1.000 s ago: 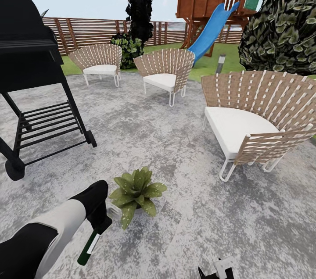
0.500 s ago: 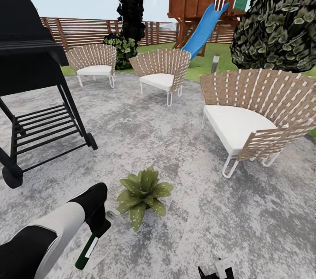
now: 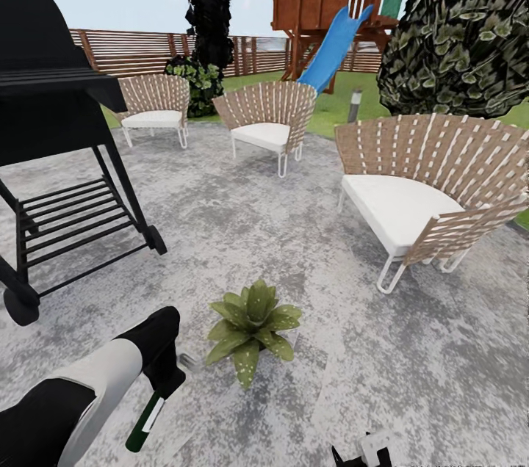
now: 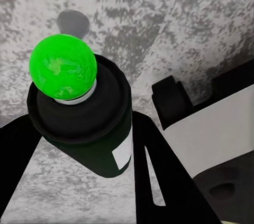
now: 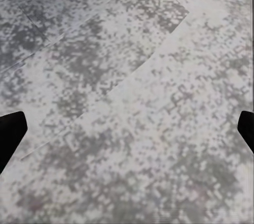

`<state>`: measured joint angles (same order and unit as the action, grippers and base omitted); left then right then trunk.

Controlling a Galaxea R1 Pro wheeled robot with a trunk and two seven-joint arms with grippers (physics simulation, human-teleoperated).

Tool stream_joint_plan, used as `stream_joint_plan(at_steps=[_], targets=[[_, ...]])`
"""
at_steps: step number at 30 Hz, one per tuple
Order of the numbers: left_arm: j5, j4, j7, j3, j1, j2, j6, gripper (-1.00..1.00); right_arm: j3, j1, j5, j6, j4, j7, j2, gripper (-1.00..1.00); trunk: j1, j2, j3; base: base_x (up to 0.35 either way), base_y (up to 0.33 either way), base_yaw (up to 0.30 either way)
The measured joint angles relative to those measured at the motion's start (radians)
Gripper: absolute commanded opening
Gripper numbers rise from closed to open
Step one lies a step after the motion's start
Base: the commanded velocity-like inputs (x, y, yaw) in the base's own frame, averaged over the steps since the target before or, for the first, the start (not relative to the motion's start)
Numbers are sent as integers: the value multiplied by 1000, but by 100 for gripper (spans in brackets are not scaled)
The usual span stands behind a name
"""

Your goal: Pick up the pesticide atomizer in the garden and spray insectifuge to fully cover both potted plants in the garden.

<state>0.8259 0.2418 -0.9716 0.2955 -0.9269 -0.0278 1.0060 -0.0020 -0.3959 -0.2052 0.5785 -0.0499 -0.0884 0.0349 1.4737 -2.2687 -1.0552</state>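
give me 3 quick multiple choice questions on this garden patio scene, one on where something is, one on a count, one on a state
1. Where does the potted plant stand?
A. on the grey paving
B. on a chair seat
C. on the grill's shelf

2. How many woven chairs are on the patio?
A. one
B. three
C. five

3. What is the left gripper doing?
A. hanging open
B. shut on the spray bottle
C. shut on a leaf

Answers:
1. A: in the head view the plant sits on the paving, in front of the left arm.
2. B: a near chair, a middle chair and a far chair.
3. B: in the left wrist view the fingers flank the spray bottle.
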Motion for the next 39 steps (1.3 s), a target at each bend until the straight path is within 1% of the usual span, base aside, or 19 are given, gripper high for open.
stream_joint_plan(at_steps=[15, 20, 25, 31, 34, 39], targets=[[0, 1, 3, -3, -1, -3, 0, -100, 0, 0, 0, 0, 0, 0, 0, 100, 0, 0, 8, 0, 4, -274], [0, 1, 3, -3, -2, -1, -1, -100, 0, 0, 1, 0, -1, 0, 0, 100, 0, 0, 10, -92, 208, -288], [-1, 1, 3, -2, -2, -2, 0, -100, 0, 0, 1, 0, -4, 0, 0, 100, 0, 0, 11, -132, 279, -72], [-1, 1, 3, -3, -2, 0, 0, -100, 0, 0, 0, 0, -5, 0, 1, 100, 0, 0, 11, 39, 286, -2], [-1, 1, 3, -1, -1, 3, 0, -100, 0, 0, 0, 0, -4, 0, 1, 100, 0, 0, 11, 30, 79, -26], [0, 0, 3, 0, 0, 0, -1, -100, 0, 0, 5, 0, -2, 0, 0, 100, 0, 0, 11, 1, 3, -232]])
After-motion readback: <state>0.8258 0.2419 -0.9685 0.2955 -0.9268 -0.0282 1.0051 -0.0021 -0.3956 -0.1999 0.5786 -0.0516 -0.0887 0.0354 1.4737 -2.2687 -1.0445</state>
